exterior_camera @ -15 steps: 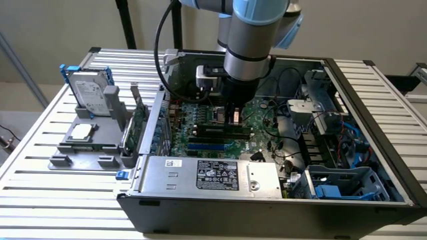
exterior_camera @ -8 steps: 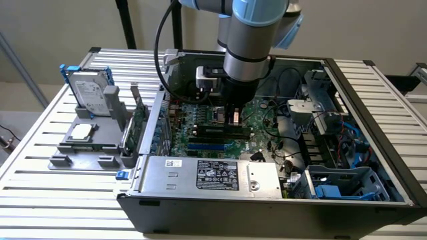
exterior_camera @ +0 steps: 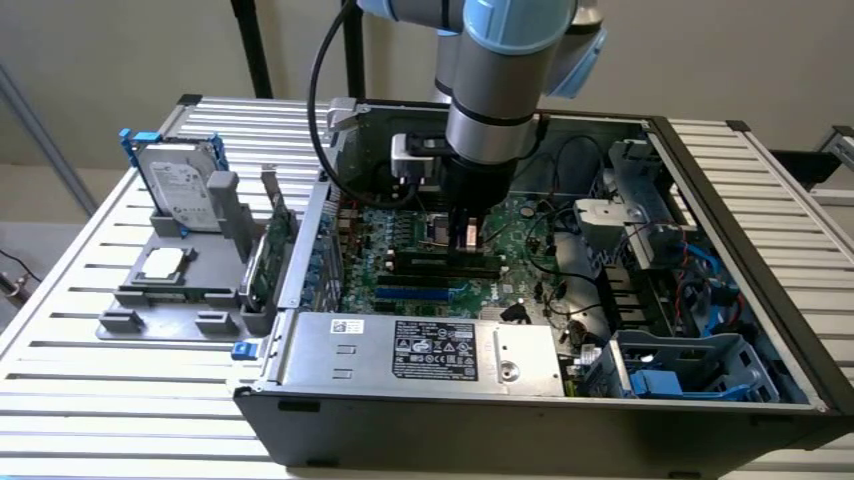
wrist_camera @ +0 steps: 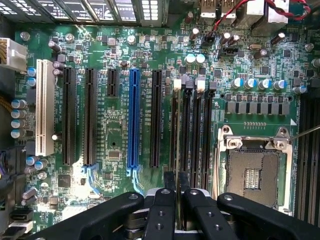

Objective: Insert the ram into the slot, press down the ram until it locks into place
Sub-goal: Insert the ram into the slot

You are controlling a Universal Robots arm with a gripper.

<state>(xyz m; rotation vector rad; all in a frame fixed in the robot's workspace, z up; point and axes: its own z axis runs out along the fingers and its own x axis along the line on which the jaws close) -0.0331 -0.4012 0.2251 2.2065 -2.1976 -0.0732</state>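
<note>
Holding the ram [exterior_camera: 467, 236] tight between the gripper [wrist_camera: 176, 182] fingers, low inside the computer case [exterior_camera: 534, 425]. Hangs right over the slot [wrist_camera: 177, 90], long side running the same way as it. Cannot tell if touching yet. Near the blue slot [wrist_camera: 133, 117] on one side, three more black slots [wrist_camera: 197, 130] and the empty chip socket [wrist_camera: 255, 172] on the other. Can see nothing in between.
</note>
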